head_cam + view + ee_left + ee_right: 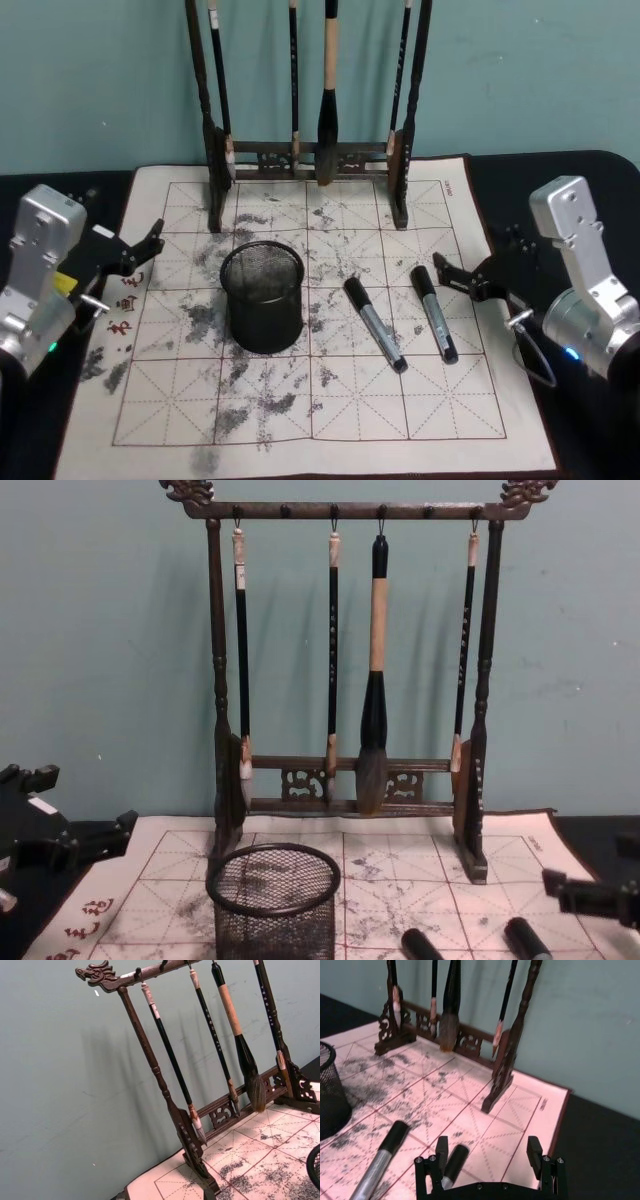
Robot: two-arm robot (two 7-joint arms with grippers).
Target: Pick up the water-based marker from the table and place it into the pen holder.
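Your right gripper hangs wide open and empty just beside the right-hand marker; nothing is picked up yet.
Both markers lie flat on the grid mat, right of the black mesh pen holder, which looks empty, so grasp, lift and drop are all left to do. Your left gripper sits open and empty at the mat's left edge. Count two markers, the left-hand marker nearer the holder, one holder, one brush rack at the far edge, and four hanging brushes.
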